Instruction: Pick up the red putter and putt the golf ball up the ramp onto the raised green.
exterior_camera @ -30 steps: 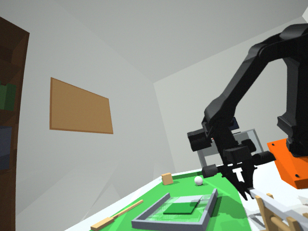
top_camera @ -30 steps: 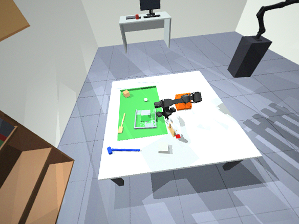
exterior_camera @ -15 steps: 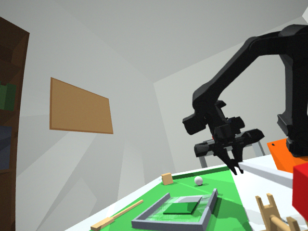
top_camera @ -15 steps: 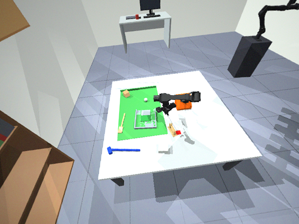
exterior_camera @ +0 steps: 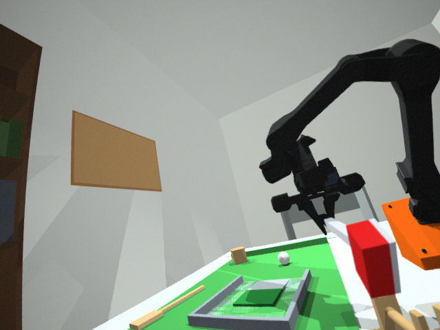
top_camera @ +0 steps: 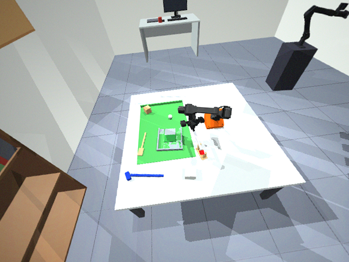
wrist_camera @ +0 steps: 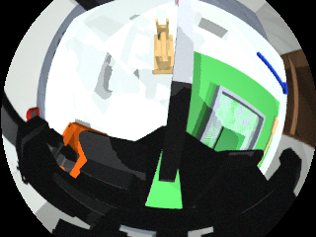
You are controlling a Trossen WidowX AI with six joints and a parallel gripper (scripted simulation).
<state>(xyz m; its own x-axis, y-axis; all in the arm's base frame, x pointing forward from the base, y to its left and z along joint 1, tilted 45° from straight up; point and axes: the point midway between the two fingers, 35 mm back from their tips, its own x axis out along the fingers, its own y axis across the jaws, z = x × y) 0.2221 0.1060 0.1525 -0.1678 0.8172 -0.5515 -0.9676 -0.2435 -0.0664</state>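
Observation:
The red putter has a white shaft (exterior_camera: 339, 229) (wrist_camera: 181, 59) and a red head (top_camera: 202, 152) (exterior_camera: 371, 259). My gripper (top_camera: 194, 128) (exterior_camera: 325, 221) (wrist_camera: 170, 129) is shut on the upper end of the shaft, at the right edge of the green mat (top_camera: 154, 154) (exterior_camera: 320, 302). The head hangs just over its wooden stand (top_camera: 203, 156) (exterior_camera: 387, 312) (wrist_camera: 164, 49). The white golf ball (top_camera: 170, 117) (exterior_camera: 283, 258) lies on the mat's far part. The raised green (top_camera: 170, 138) (exterior_camera: 260, 296) sits inside a grey frame (top_camera: 160, 141) (exterior_camera: 245, 321) (wrist_camera: 217, 115), with a pale ramp (top_camera: 170, 130) on its far side.
A wooden cube (top_camera: 147, 109) (exterior_camera: 238, 254) stands at the mat's far left corner. A wooden putter (top_camera: 142, 144) (exterior_camera: 166, 308) lies along the mat's left side. A blue putter (top_camera: 143, 175) (wrist_camera: 273, 69) lies in front of the mat. The arm's orange base (top_camera: 214, 122) (exterior_camera: 408, 234) is to the right.

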